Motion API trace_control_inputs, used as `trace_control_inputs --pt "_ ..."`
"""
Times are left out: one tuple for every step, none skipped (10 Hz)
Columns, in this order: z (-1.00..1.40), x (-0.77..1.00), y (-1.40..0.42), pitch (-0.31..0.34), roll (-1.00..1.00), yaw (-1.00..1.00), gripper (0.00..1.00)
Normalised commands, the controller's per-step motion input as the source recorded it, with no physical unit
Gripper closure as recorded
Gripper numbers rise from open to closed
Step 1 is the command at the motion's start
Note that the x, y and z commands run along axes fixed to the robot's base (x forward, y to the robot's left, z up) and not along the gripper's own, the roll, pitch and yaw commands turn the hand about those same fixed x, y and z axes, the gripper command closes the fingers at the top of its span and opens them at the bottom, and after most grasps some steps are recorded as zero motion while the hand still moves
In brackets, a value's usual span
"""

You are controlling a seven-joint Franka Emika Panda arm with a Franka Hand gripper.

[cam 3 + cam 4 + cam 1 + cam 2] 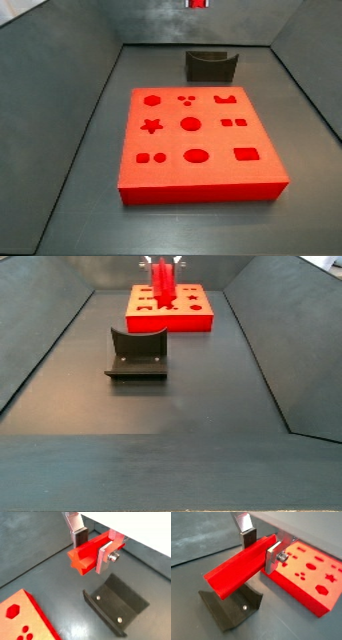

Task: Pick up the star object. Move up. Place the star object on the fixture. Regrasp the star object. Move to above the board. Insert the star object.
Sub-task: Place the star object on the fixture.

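Star object (238,573) clamped in gripper (262,548), apparently above fixture (136,353); board (198,142) beyond.

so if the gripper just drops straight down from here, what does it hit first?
Probably the fixture. The gripper holds the star object in the air, and both wrist views show the fixture almost directly beneath the piece. Depth is unclear, so it might just miss and reach the floor.

Star object (236,573): red elongated prism, clamped between the gripper (261,548) fingers, projecting beyond them. Fixture (230,607) below gripper. Red board (308,574) with shaped cutouts beside gripper.
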Motion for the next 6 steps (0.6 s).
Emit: trace_control_inputs --pt "0.01 0.76 0.1 0.004 -1.0 -0.19 1.0" --pt "0.01 0.67 0.07 0.012 -1.0 -0.19 1.0" --pt "0.0 0.55 0.06 0.021 -1.0 -0.18 1.0" --pt "-0.01 0.46 0.06 0.022 -1.0 -0.18 1.0" --pt "-0.01 0.4 0.06 0.025 -1.0 -0.18 1.0" --pt "-0.01 0.25 0.05 0.027 -0.94 -0.17 1.0"
